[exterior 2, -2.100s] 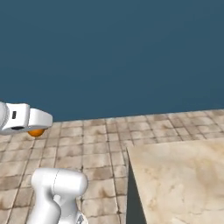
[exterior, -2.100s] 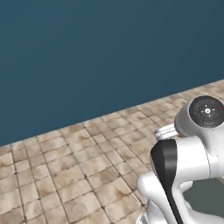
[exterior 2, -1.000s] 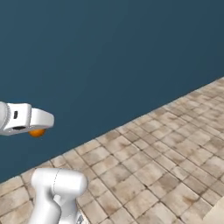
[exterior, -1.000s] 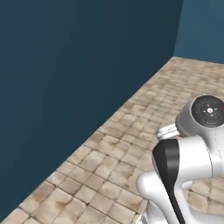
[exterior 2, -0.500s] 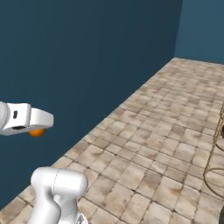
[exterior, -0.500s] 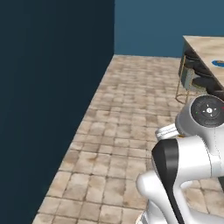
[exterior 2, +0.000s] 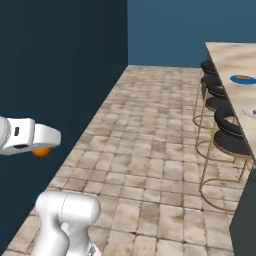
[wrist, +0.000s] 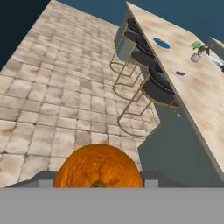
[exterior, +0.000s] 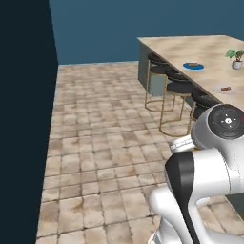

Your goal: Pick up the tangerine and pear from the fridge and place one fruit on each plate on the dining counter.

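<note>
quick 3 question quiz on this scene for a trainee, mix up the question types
1. True or false: the tool is shut on the tangerine.
2. Which plate lies farther along the dining counter from the robot: A) blue plate B) white plate?
3. What stands along the counter's near side?

Key:
1. True.
2. A.
3. Black-seated stools with gold frames.

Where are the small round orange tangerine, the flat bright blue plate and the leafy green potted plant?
Small round orange tangerine [wrist: 98, 168], hand view, centre of its peel.
Flat bright blue plate [exterior: 193, 66], left base view, its near rim.
Leafy green potted plant [wrist: 198, 49], hand view, its leaves.
</note>
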